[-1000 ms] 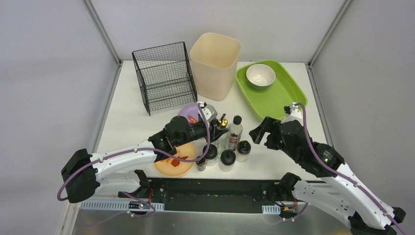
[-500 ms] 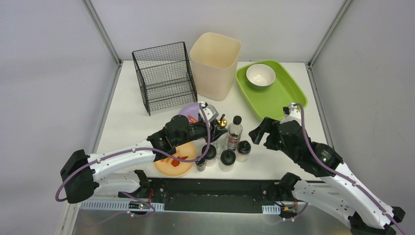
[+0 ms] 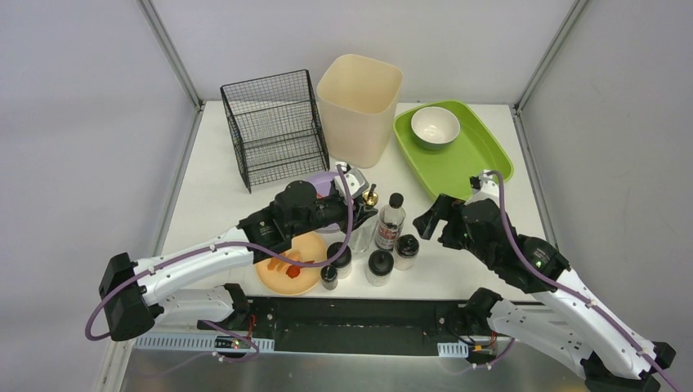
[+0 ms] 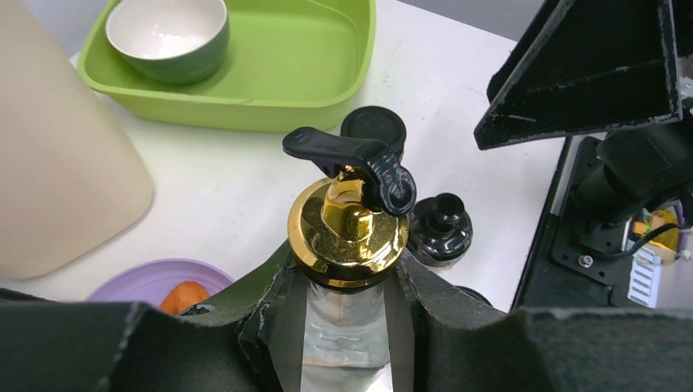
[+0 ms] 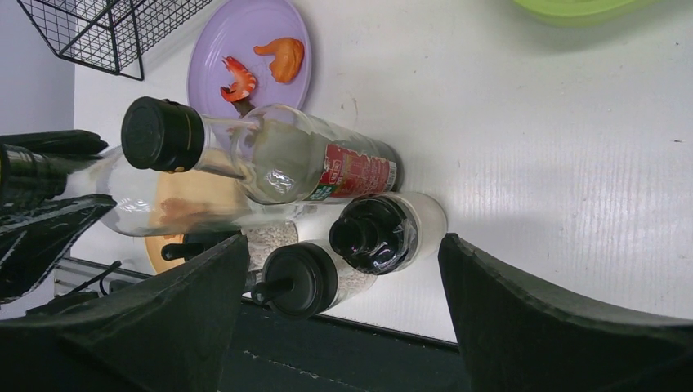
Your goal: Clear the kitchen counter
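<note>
Left gripper (image 4: 345,322) is holding the neck of a clear bottle with a gold pump cap (image 4: 327,237), one finger on each side of the glass, near the middle of the top view. I cannot tell whether the base of this bottle is touching the table (image 3: 212,204).

At the upper left of the top view a black wire basket (image 3: 274,126) is standing on the table. Below it, at the near edge, an orange plate (image 3: 290,273) is lying partly under the left arm, and a purple plate (image 5: 245,57) with small orange food pieces is lying behind the gripper.

A tall beige bin (image 3: 359,106) is standing just right of the basket. In the lower middle, four small jars with black lids (image 3: 379,263) are standing close together, and a clear bottle with a black cap and red label (image 3: 391,219) is standing just behind them.

At the upper right a green tray (image 3: 466,167) is lying on the table and is holding a white bowl (image 3: 434,125).

Right gripper (image 5: 342,245) is hovering with its jaws wide apart and holding nothing, just right of the jars in the top view.
</note>
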